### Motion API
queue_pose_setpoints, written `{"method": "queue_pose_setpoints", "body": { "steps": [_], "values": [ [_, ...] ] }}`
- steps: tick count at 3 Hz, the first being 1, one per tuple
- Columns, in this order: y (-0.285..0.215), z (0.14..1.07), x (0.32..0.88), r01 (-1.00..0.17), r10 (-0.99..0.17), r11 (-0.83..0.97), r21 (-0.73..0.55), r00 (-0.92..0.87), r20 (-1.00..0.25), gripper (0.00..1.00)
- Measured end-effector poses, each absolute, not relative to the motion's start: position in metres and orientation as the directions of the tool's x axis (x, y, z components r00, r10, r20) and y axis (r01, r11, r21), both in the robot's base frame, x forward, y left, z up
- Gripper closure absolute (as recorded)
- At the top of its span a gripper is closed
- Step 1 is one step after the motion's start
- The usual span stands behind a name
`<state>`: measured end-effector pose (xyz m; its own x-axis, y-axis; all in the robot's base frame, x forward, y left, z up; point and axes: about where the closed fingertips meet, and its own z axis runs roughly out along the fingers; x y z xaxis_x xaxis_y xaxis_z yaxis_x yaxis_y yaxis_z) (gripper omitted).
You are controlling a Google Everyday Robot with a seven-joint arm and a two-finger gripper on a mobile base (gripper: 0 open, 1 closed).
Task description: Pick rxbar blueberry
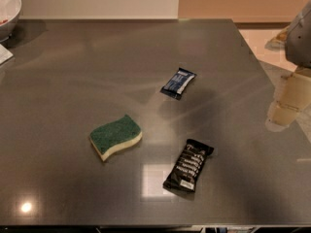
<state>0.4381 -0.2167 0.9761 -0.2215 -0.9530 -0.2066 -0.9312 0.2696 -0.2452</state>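
Observation:
The rxbar blueberry (178, 82) is a small flat dark-blue wrapped bar with a light label patch. It lies on the grey table (73, 81), a little right of centre and towards the back. My gripper (285, 108) shows as a cream and grey shape at the right edge of the view, above the table's right side. It is well to the right of the bar and apart from it. Nothing is seen held in it.
A green and yellow sponge (115, 136) lies left of centre. A longer black wrapper with white lettering (189, 165) lies in front of the bar. A white bowl (7, 11) stands at the far left corner. The table's right edge runs close to the gripper.

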Motion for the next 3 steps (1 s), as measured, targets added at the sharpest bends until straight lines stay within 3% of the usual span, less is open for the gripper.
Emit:
{"method": "queue_pose_setpoints", "body": {
  "steps": [3],
  "values": [
    [-0.211, 0.964, 0.485, -0.967, -0.971, 0.146, -0.209, -0.099, -0.218, 0.00]
  ]
}}
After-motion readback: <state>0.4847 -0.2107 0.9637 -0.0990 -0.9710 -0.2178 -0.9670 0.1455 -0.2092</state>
